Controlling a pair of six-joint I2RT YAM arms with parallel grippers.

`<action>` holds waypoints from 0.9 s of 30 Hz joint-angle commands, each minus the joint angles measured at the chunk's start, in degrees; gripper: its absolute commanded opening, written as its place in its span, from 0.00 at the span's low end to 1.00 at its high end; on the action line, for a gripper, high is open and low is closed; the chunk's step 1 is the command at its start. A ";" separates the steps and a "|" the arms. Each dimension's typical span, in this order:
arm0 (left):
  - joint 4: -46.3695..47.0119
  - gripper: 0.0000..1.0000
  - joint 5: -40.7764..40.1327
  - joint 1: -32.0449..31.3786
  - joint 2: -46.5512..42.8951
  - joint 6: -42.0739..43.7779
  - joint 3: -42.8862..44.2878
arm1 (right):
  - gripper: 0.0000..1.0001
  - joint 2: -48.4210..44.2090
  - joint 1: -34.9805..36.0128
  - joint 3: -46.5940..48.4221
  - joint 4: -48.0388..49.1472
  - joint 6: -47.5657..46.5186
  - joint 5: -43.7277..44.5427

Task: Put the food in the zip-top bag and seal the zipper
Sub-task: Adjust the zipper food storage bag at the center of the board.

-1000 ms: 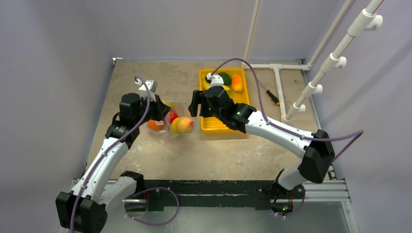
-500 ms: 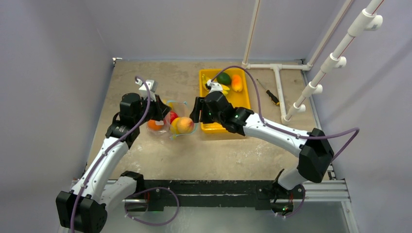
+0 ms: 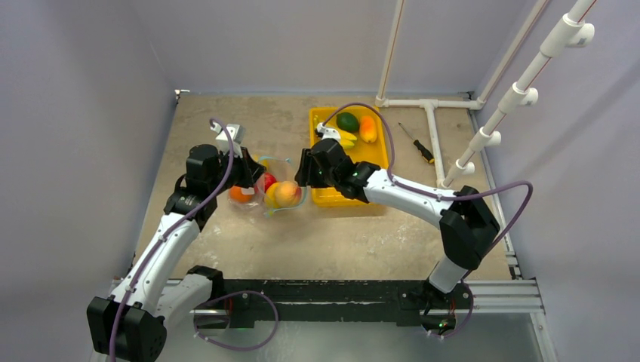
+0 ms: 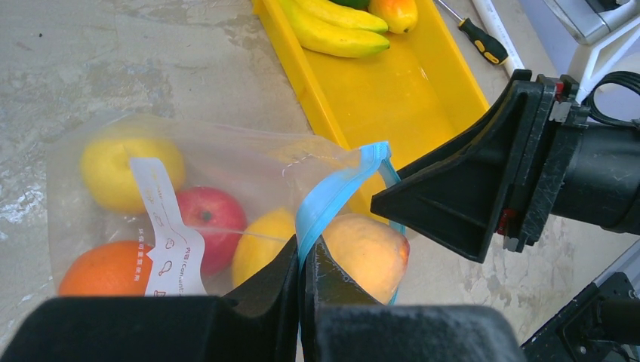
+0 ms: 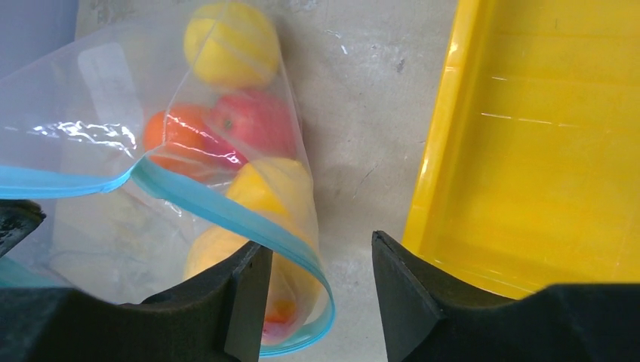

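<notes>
The clear zip-top bag (image 3: 270,183) lies left of the yellow tray with its mouth gaping. Inside it are an orange (image 4: 102,268), a red apple (image 4: 211,222), lemons (image 4: 128,162) and a peach (image 4: 370,253). My left gripper (image 4: 308,253) is shut on the teal-blue zipper (image 4: 340,188) at the near lip. My right gripper (image 5: 321,271) is open beside the tray, and the bag's looped mouth end (image 5: 302,256) sits between its fingers without being pinched. The avocado (image 3: 348,121), mango (image 3: 367,129) and bananas (image 3: 347,141) lie in the tray's far end.
The yellow tray (image 3: 375,158) stands just right of the bag. A screwdriver (image 3: 419,149) lies right of the tray beside a white pipe frame (image 3: 434,143). Grey walls close in the table on the left and at the back.
My right gripper has come down at the bag's mouth, and its jaws have narrowed. The left gripper and the bag have stayed put.
</notes>
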 commanded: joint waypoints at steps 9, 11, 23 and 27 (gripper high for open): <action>1.04 0.00 0.90 -0.39 0.01 -0.45 0.25 | 0.50 -1.05 -0.78 -5.04 4.42 3.37 -1.80; 1.01 0.00 0.91 -0.39 0.13 -0.44 0.29 | 0.49 -1.61 -0.78 -6.45 5.30 4.03 -2.59; 1.09 0.00 0.96 -0.39 0.70 -0.64 0.26 | 0.44 -3.57 -0.78 -12.03 11.53 5.98 -8.34; 1.26 0.00 1.08 -0.39 0.84 -0.64 0.27 | 0.43 -3.69 -0.78 -13.53 14.94 7.26 -10.93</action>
